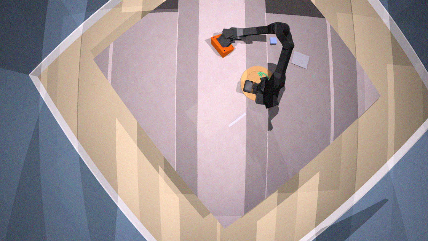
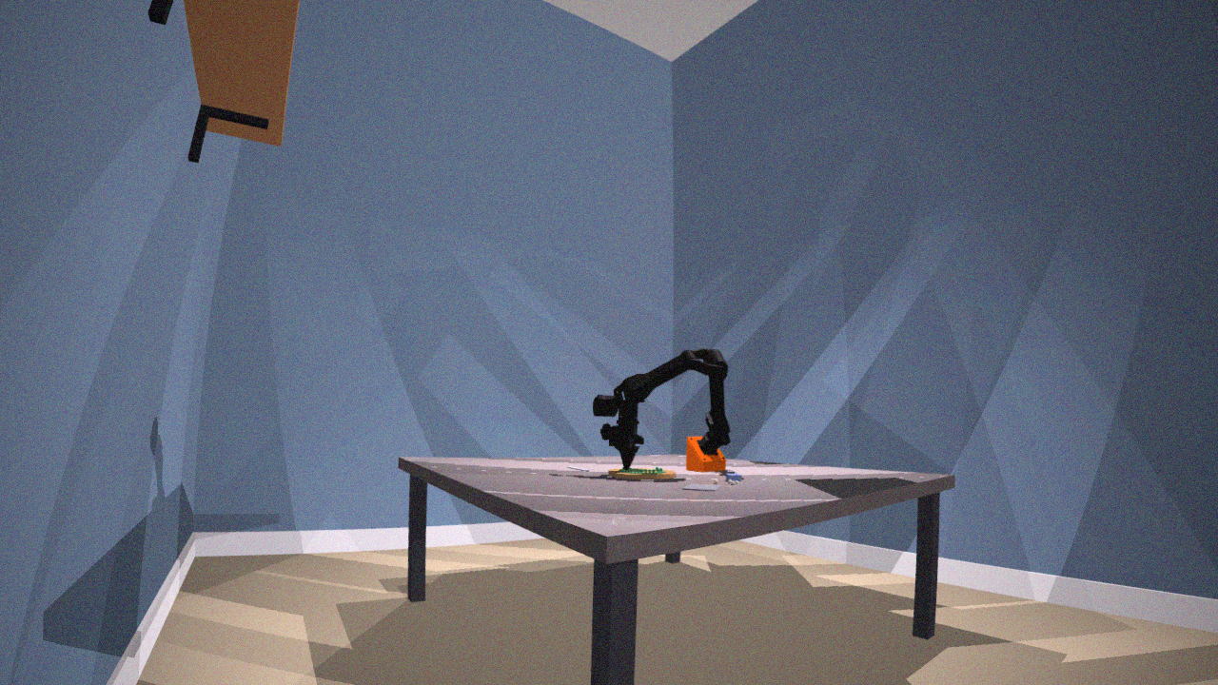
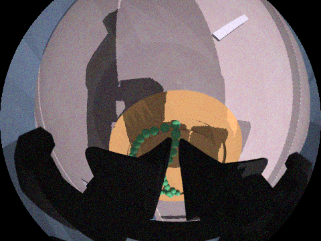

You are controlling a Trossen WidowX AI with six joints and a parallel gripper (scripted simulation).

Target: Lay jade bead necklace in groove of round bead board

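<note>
On the round wooden bead board, a jade bead necklace lies with one side curving around and the other cutting across the middle, away from the bare stretch of groove at the right of the wrist view. Directly above it, the black gripper points downward, its fingers nearly together and pinching the strand of green beads. Beyond the board on the striped, pinkish-gray table are a small blue block, a pale square plate and a thin white strip.
</note>
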